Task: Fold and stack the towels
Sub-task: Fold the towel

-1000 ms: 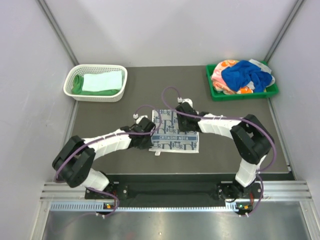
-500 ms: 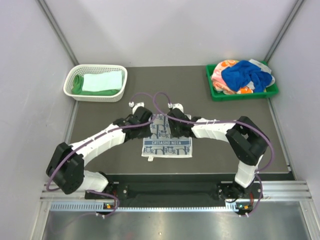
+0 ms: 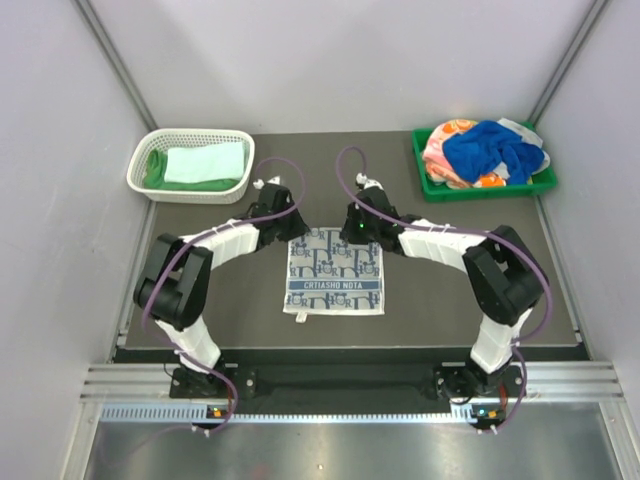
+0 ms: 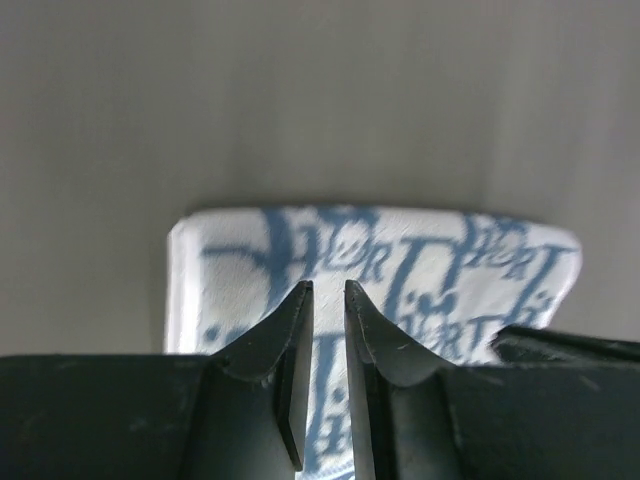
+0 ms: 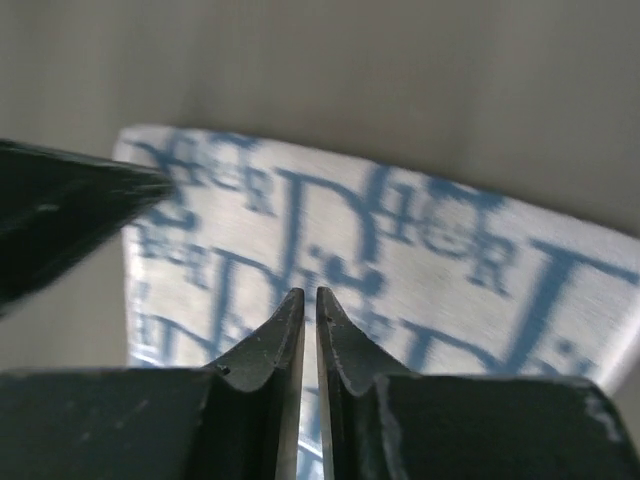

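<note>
Dark grey tabletop [image 3: 450,290] enclosed by pale walls [image 3: 340,60]. The white towel with blue print [image 3: 335,271] lies flat at centre frame. The left gripper [image 4: 328,290] and right gripper [image 5: 310,295] sit at its upper corners, jaws narrowed to a slit. They pinch no cloth. Upper left: white basket [image 3: 140,165] holding folded towels [image 3: 205,162]. Upper right: green tray [image 3: 430,185] holding crumpled towels [image 3: 490,148].
</note>
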### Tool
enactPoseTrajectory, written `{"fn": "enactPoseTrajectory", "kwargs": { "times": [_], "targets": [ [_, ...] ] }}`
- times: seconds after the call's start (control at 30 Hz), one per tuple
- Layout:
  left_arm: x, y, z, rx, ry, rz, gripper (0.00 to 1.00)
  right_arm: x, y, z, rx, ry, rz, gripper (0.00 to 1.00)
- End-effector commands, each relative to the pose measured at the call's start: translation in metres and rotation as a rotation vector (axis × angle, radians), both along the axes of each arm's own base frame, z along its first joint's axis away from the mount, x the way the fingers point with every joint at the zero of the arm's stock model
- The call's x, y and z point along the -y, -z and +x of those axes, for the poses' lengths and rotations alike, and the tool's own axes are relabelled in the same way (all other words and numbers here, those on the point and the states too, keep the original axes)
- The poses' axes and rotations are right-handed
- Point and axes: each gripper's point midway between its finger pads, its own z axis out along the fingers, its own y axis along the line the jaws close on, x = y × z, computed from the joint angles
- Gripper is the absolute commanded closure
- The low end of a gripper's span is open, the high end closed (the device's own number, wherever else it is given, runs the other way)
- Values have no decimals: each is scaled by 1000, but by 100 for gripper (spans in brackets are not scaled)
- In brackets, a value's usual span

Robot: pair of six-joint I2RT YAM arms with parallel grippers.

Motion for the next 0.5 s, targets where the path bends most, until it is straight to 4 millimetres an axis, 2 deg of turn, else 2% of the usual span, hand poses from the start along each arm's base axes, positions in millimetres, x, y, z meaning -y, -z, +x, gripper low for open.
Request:
{"fn": "enactPoseTrajectory", "kwargs": {
  "times": [0.0, 0.03, 0.13, 0.17, 0.2, 0.23, 0.37, 0.47],
  "targets": [
    [34, -32, 22, 131, 80, -195, 76, -48, -35, 14, 45, -59, 265, 92],
    [38, -35, 27, 155, 84, -216, 76, -56, -36, 17, 52, -79, 320, 93],
    [43, -20, 31, 123, 94, -243, 77, -69, -31, 25, 28, -82, 425, 94],
    [44, -10, 30, 97, 94, -244, 77, -72, -29, 27, 20, -84, 444, 95],
    [42, -5, 31, 85, 92, -247, 78, -78, -33, 30, 21, -88, 472, 96],
    [40, 0, 31, 74, 87, -240, 78, -80, -24, 30, 5, -91, 473, 96],
    [29, 25, 31, 19, 57, -208, 78, -79, -4, 34, -37, -70, 488, 97],
    [19, 40, 30, -14, 26, -178, 79, -67, 14, 38, -64, -26, 509, 98]
  ]
}}
